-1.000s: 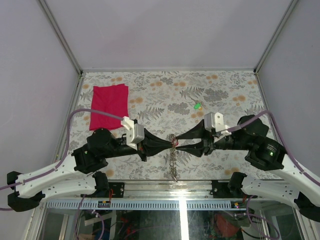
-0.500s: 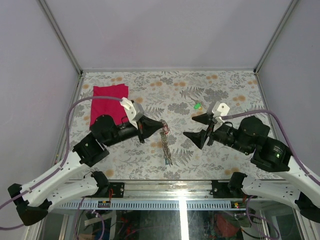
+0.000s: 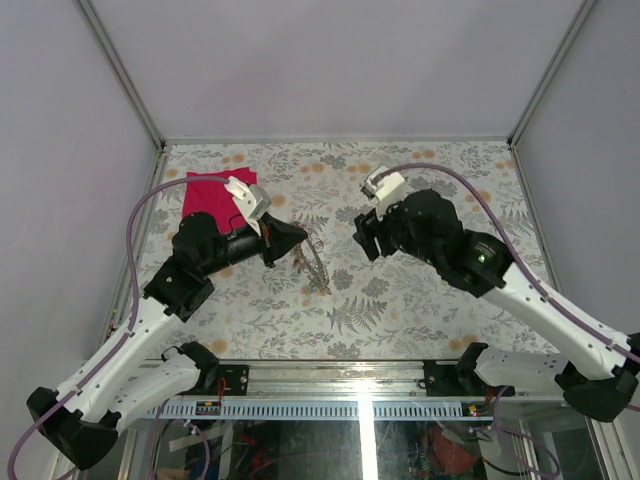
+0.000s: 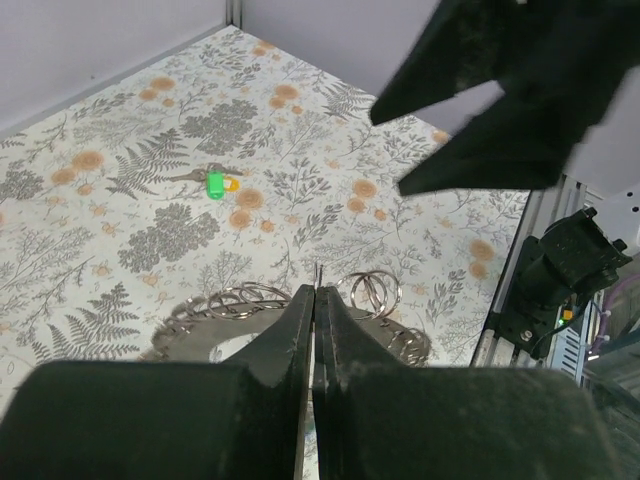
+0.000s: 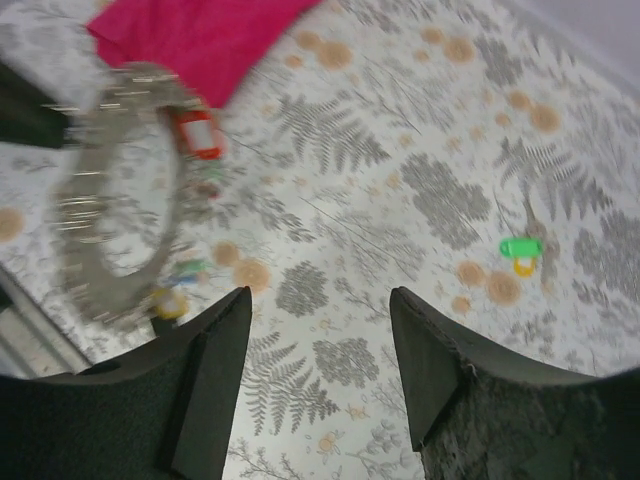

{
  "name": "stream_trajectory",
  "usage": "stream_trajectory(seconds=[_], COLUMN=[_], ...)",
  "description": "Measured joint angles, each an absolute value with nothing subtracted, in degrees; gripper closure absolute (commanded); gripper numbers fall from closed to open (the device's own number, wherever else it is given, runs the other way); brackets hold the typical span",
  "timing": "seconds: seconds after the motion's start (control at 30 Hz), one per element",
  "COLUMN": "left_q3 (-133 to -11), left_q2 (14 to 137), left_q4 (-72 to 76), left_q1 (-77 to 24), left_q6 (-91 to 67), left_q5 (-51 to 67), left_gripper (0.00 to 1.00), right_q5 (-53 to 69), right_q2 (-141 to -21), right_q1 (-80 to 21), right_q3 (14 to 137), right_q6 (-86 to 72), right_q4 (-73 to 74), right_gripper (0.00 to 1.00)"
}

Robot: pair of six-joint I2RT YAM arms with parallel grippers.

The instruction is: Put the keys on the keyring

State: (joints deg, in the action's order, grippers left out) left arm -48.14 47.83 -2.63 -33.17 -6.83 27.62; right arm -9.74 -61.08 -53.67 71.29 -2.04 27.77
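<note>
Left claw: we find the left gripper (image 4: pixel 315 298) pinched fully together on the rim of the wide flat grey metal keyring (image 4: pixel 232 299). A sliver of metal shows between its fingertips.
Keyring: it hangs off the left gripper's tip over the middle of the floral-patterned table (image 3: pixel 420 310), with small colour-headed keys fringing its rim. It is blurred in the right wrist view (image 5: pixel 118 190).
Right claw: the right gripper (image 5: pixel 320 300) has its fingers well apart and nothing between them.
Loose key: a tiny silver key with a green plastic head (image 5: pixel 520 246) lies flat on the table, with a small yellow piece (image 5: pixel 524 266) touching it. We cannot find it from overhead; we judge the right arm covers it.
Bearing: from the right gripper the green key lies ahead and off to the right of the finger gap. The keyring lies on the opposite side, to the left.
Long axis: in the left wrist view the green key (image 4: pixel 212 184) runs side to side, blade left of head. In the right wrist view we cannot make out the blade.
Nearer arm: the right one, and it is free. The left is occupied and well apart from the key.
Our call: the right gripper must shift rightward and come down with its fingers across the key's narrow width.
</note>
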Motion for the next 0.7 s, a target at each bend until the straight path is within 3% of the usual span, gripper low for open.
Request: stream_trajectory(seconds=[0.3,0.7], left_q3=[-46.8,-46.8], left_q2=[47.8,48.0], left_q4=[-4.1,-5.1], left_q1=[-27.7,-26.2], left_q6=[-7.0,-7.0], left_q5=[32.1,35.4], left_gripper=[1.00,1.00], right_q5=[3.7,11.7], right_q2=[-69.2,-81.1], right_q1=[-32.6,-19.6], right_q3=[70.5,66.9], right_q6=[-7.9,-12.4], right_q4=[25.8,18.3], right_gripper=[0.41,0.42])
